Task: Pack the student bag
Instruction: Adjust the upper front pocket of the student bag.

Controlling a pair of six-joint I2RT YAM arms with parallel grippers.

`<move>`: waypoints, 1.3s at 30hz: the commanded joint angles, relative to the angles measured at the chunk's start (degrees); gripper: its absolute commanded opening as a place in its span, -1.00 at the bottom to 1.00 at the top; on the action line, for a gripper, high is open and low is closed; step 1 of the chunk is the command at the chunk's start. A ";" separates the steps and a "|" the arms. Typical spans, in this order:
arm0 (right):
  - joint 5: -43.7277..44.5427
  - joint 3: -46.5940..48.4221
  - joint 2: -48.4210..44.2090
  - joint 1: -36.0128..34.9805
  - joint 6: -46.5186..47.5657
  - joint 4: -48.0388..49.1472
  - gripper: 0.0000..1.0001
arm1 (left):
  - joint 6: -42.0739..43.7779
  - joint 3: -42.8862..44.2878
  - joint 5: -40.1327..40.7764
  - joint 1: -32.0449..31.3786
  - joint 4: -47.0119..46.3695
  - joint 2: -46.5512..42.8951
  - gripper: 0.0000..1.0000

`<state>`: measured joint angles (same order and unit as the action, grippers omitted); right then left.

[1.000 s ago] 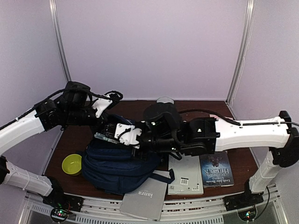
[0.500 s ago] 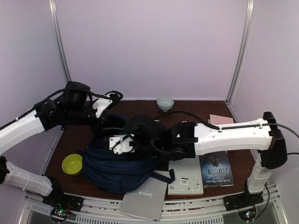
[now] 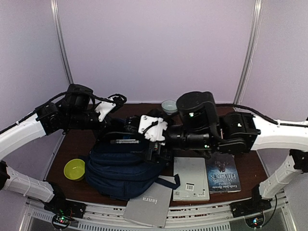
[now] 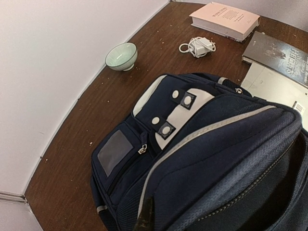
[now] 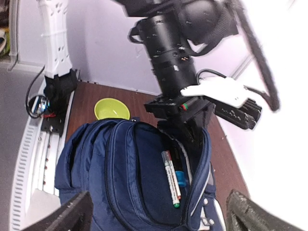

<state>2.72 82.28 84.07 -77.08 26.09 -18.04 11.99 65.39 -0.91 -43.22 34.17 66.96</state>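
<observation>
Your right gripper (image 5: 159,204) hangs released, jaws wide and empty, just above the open main compartment of the student bag (image 5: 110,178). The bag lies on the table (image 4: 65,178), left of centre. Two markers (image 5: 171,179) rest inside the opening. Your left gripper (image 5: 188,132) is clenched at the rim of that opening, apparently pinching the fabric, though the contact is partly hidden. A green bowl (image 5: 111,109) sits just beside the bag.

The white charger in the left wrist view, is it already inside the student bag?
No, the white charger lies on the table near the pink book, apart from the student bag.
</observation>
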 commanded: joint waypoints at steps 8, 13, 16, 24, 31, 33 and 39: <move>-1.73 -8.16 2.83 9.01 -24.29 10.61 1.00 | -1.23 3.70 -1.55 0.15 -8.36 -1.03 -1.00; -2.26 -2.98 8.44 11.15 -26.23 9.24 0.49 | -1.02 3.69 -2.73 0.15 -8.33 -1.08 -1.00; -3.63 -0.28 10.55 13.63 -28.97 7.70 -0.51 | -0.82 3.78 -3.87 0.14 -8.17 -0.91 -1.00; -16.30 -1.38 9.64 22.51 -38.65 15.00 -1.00 | -1.25 4.09 -12.88 0.16 -9.02 -3.57 -1.00; -18.50 12.34 11.55 25.32 -34.23 8.50 -1.00 | -1.98 12.65 -19.28 -7.40 -5.78 -3.11 -1.00; -18.47 15.32 11.50 26.15 -32.87 6.74 -1.00 | -2.32 16.28 -16.60 -10.73 -4.19 -2.05 -1.00; -35.63 16.71 9.57 29.80 -31.84 8.29 -0.89 | -6.71 25.04 -11.85 -16.40 -0.08 2.49 -1.00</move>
<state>-24.27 97.76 95.11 -51.92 -4.45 -16.36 6.72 83.53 -5.17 -53.91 41.28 68.47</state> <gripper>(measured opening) 0.071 0.049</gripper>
